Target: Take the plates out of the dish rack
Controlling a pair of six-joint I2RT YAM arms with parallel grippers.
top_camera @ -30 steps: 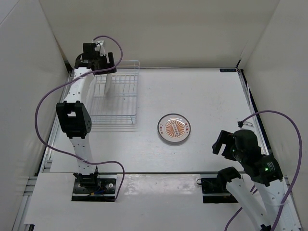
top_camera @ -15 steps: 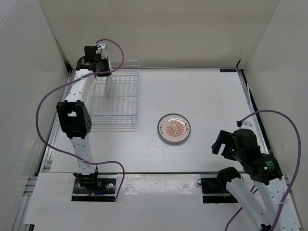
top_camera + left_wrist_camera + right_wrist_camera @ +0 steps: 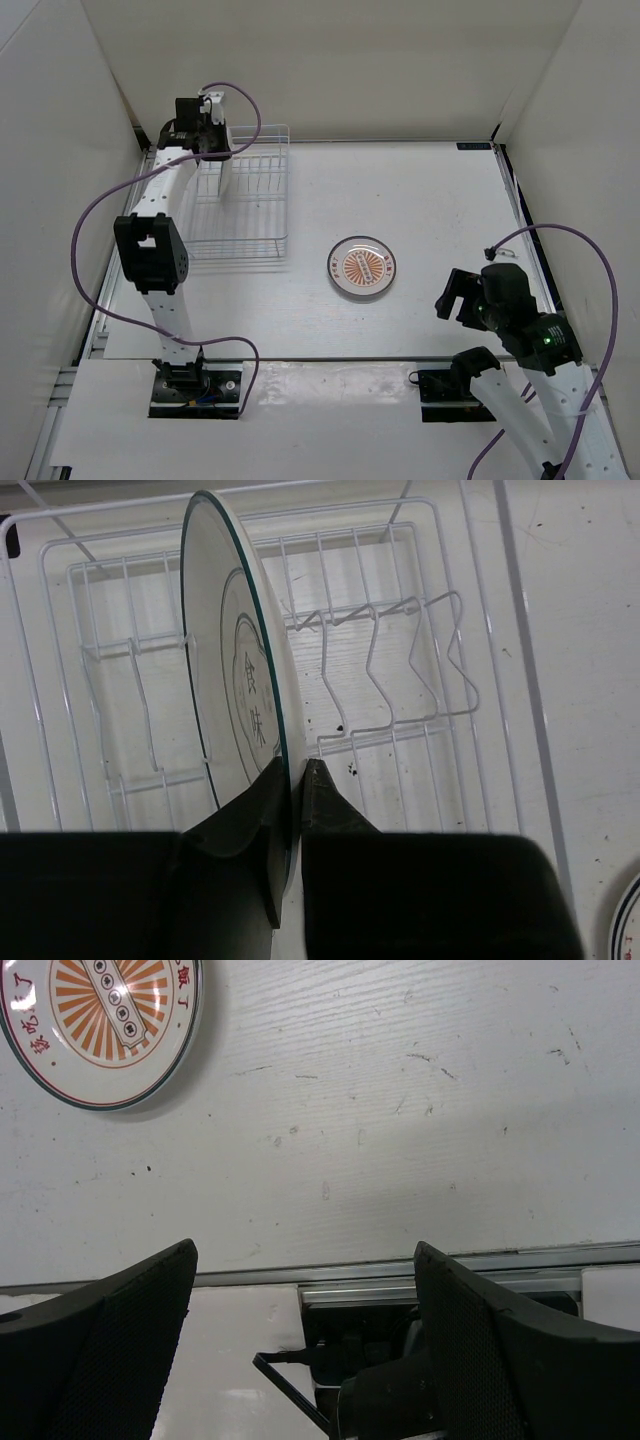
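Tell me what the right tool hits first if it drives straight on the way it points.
The right tool would probably meet bare table near its front rail; depth is unclear. The sunburst plate lies left of that line.

This is a robotics lab cell. White panels (image 3: 330, 60) box in the table (image 3: 430, 190), and purple cables (image 3: 75, 255) trail from two bolted arms (image 3: 152, 255)

White table (image 3: 430, 200), dish rack (image 3: 243, 238) far left, sunburst plate (image 3: 361, 268) centre
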